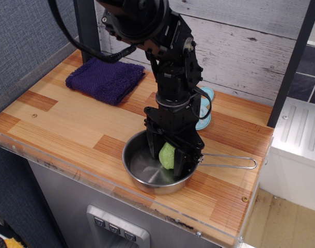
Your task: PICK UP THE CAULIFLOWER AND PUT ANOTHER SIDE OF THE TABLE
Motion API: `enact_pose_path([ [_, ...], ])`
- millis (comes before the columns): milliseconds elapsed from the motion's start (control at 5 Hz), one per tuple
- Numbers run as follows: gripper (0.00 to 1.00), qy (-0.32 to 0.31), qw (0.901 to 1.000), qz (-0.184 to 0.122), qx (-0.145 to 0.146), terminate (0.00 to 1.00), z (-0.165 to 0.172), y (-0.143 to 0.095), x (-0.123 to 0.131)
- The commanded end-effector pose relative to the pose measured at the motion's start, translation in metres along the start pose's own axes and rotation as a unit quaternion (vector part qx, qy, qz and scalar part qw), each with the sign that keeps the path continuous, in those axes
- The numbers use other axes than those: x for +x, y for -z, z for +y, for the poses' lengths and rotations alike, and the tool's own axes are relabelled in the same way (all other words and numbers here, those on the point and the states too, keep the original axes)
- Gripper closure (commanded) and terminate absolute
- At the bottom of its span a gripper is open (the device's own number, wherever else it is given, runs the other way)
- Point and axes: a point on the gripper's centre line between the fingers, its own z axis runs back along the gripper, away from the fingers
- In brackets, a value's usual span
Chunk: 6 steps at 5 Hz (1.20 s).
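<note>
The gripper point(169, 156) reaches straight down into the pan point(142, 170), and its two black fingers press against either side of the cauliflower point(168, 155), grasping it. Coming from above makes sense here: the pan's raised wall blocks any sideways approach, so a vertical reach is the way to get at something lying in the bowl. The cauliflower sits between the fingers at about the height of the pan's rim, inside the pan's right half, near the front right part of the table point(59, 129). Whether it is already clear of the pan's floor cannot be told from this view.

The pan's wire handle point(230, 161) points right, away from the arm, so it leaves the way clear. The open stretch of table lies to the left, which looks like the likely place to set the cauliflower down.

Counted: one cauliflower, one pan, one dark blue cloth point(105, 77) at the far left, and one light-blue scrubber point(204, 109) partly hidden behind the arm.
</note>
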Motion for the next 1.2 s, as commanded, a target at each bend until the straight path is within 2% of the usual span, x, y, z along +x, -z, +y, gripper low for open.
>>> enact_pose_path([
  [0, 1.0, 0.009, 0.999, -0.043, 0.004, 0.0, -0.001, -0.03, 0.0],
  [200, 1.0, -0.012, 0.9973, -0.072, -0.006, 0.0, 0.013, -0.065, 0.002],
  [400, 1.0, -0.107, 0.9899, -0.092, 0.0, 0.0, 0.069, -0.089, 0.007],
  [600, 1.0, -0.173, 0.9812, -0.086, 0.008, 0.0, 0.121, -0.08, -0.007],
  [800, 1.0, -0.177, 0.9813, -0.072, 0.027, 0.0, 0.156, -0.068, -0.034],
  [1000, 1.0, -0.154, 0.984, -0.069, 0.059, 0.0, 0.16, -0.067, -0.054],
])
